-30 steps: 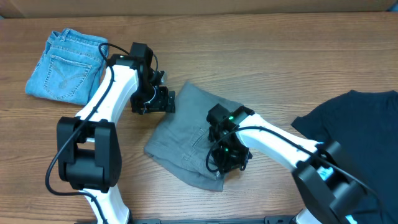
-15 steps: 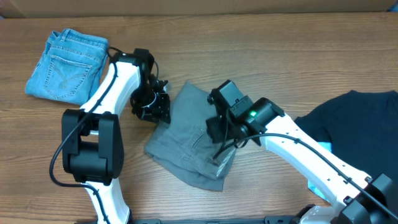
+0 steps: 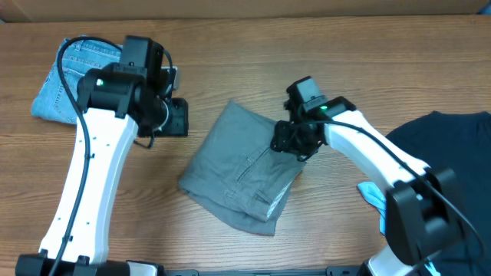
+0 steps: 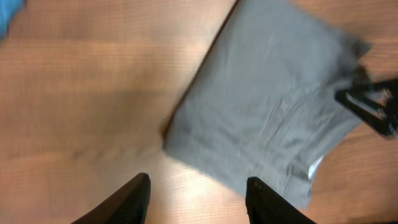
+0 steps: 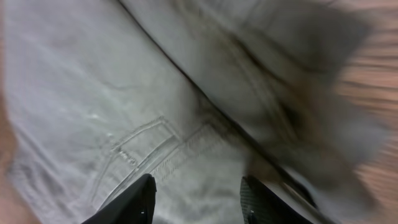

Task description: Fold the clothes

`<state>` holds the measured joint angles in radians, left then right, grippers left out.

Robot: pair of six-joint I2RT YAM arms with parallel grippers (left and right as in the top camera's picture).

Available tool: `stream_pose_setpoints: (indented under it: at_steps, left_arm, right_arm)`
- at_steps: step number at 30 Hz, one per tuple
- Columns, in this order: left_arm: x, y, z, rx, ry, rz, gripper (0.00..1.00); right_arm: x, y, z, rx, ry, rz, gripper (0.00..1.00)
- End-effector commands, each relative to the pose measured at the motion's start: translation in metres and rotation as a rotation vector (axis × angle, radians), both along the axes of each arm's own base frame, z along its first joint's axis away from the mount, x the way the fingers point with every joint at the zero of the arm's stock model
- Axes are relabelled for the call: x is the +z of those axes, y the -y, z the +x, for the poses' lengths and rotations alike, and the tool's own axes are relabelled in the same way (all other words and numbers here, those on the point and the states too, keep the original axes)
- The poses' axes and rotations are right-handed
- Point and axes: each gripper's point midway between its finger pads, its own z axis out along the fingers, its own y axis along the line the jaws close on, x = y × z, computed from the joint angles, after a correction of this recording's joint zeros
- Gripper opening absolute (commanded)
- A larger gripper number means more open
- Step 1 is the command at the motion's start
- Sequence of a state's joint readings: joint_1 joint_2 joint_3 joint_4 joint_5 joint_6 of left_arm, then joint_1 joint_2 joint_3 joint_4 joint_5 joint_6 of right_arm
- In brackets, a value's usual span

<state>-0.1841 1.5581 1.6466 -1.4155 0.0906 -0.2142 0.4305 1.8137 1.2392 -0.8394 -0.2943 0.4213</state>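
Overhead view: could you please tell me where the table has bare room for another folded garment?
Bare wood runs along the back, between the jeans and navy T-shirt, and in front of the grey shorts. Crowded around the right gripper.

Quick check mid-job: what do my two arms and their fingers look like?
Both the left arm and right arm have white shells with black joints and loose black cables. A green light glows on the right one. Fingers are black and tapered.
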Motion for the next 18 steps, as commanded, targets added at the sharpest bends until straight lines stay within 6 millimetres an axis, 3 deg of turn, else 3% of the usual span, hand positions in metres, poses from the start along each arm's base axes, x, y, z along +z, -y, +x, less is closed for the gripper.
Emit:
stream_pose_setpoints:
  at_steps: [1,4,5,9,11,15,18]
  left_arm:
    - [-0.020,0.000,-0.015,0.152,-0.093,0.049,0.51]
    - [-0.047,0.007,-0.027,0.174,-0.159,0.053,0.50]
    - [-0.069,0.018,-0.031,0.161,-0.187,0.023,0.51]
    - [-0.113,0.048,-0.040,0.112,-0.230,-0.099,0.45]
    - [-0.141,0.059,-0.049,0.102,-0.263,-0.155,0.36]
    - [-0.178,0.056,-0.067,0.145,-0.314,-0.164,0.30]
    - [-0.199,0.056,-0.068,0.171,-0.302,-0.175,0.26]
  right_arm:
    - [-0.019,-0.012,0.008,0.010,-0.031,0.038,0.41]
    - [-0.037,0.001,0.026,-0.125,-0.034,-0.007,0.33]
    - [-0.046,0.013,0.036,-0.249,-0.054,-0.025,0.29]
    - [-0.058,0.033,0.053,-0.419,-0.098,0.003,0.25]
    - [-0.056,0.042,0.056,-0.428,-0.101,0.015,0.26]
    - [-0.047,0.043,0.053,-0.387,-0.097,0.032,0.33]
    - [-0.031,0.043,0.052,-0.352,-0.065,0.038,0.38]
